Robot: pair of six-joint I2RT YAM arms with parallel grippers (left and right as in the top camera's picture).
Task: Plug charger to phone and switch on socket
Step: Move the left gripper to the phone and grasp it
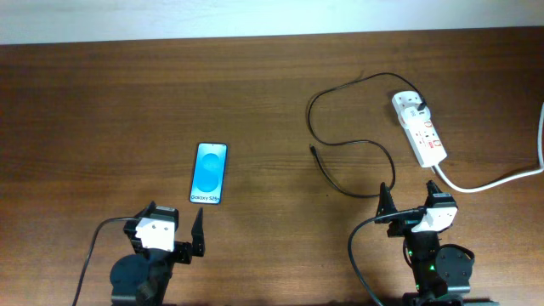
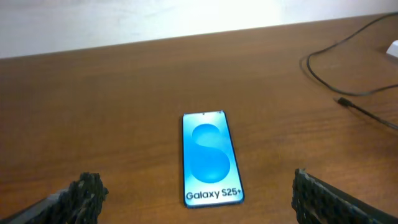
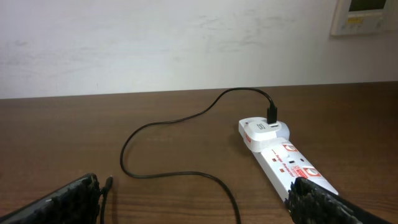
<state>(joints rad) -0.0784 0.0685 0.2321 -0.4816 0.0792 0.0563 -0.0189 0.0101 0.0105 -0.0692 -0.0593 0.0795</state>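
The phone [image 1: 209,172] lies flat on the wooden table with its blue screen up; it also shows in the left wrist view [image 2: 211,158], "Galaxy S25+" text nearest me. My left gripper [image 1: 174,231] is open and empty just in front of it [image 2: 196,198]. The black charger cable [image 1: 348,140] loops across the right half; its free plug tip [image 1: 313,151] lies on the table, seen at the left in the right wrist view [image 3: 108,182]. Its other end is plugged into the white socket strip [image 1: 419,127] [image 3: 280,155]. My right gripper [image 1: 408,204] is open and empty near the strip [image 3: 199,202].
The strip's thick white cord [image 1: 501,178] runs off the table's right edge. A white wall [image 3: 186,43] stands behind the table, with a wall panel [image 3: 364,15] at upper right.
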